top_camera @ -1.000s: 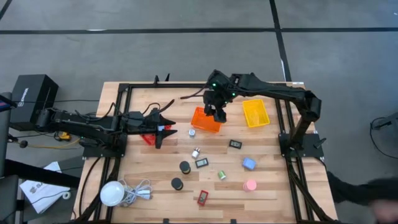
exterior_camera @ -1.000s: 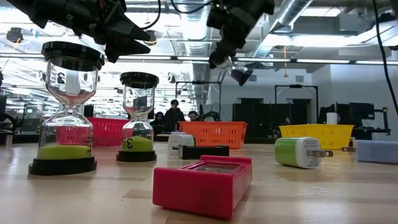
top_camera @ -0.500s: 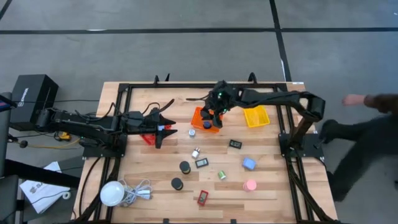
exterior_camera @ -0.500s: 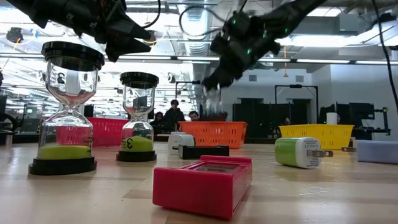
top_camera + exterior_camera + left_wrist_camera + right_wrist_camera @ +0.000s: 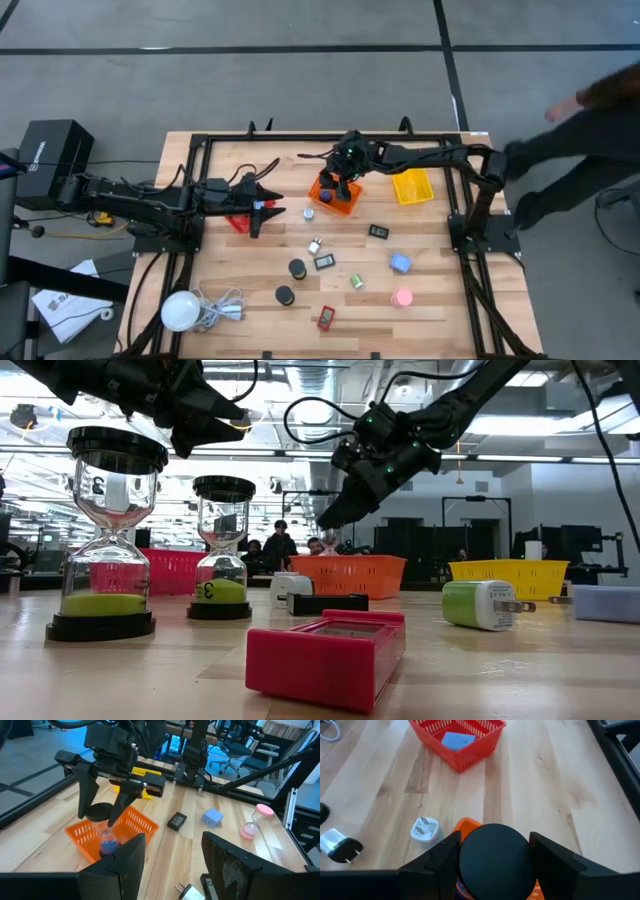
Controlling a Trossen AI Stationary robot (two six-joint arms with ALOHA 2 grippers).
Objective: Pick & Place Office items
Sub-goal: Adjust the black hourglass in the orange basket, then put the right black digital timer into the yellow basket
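Blue hourglass [image 5: 108, 842] sitting upright in the orange basket [image 5: 131, 822], black cap [image 5: 494, 851] up, right pincer [image 5: 100, 817] straddling it over the basket, fingers [image 5: 86, 790] half open, against both sides of the cap. In the high view the right pincer [image 5: 338, 187] is hanging over the orange basket [image 5: 331, 196] at the counter's [image 5: 440, 300] far middle. Yellow basket [image 5: 411, 184] just to its right. Red basket [image 5: 457, 740] holding a blue block [image 5: 457, 740], left of the orange one. White plug [image 5: 425, 828] lying just beside the orange basket's near side. Left pincer [image 5: 262, 204] idling over the red basket's area, fingers [image 5: 125, 865] parted, gripping nothing. Scattered on the near counter: two black-capped green hourglasses [image 5: 103, 530], pink hourglass [image 5: 402, 297], blue block [image 5: 400, 263], green plug [image 5: 478, 604], red box [image 5: 330, 653], small black boxes [image 5: 379, 232]. White globe [image 5: 181, 310] with cord at the near left corner. A person [image 5: 590, 110] leaning in at the right edge.
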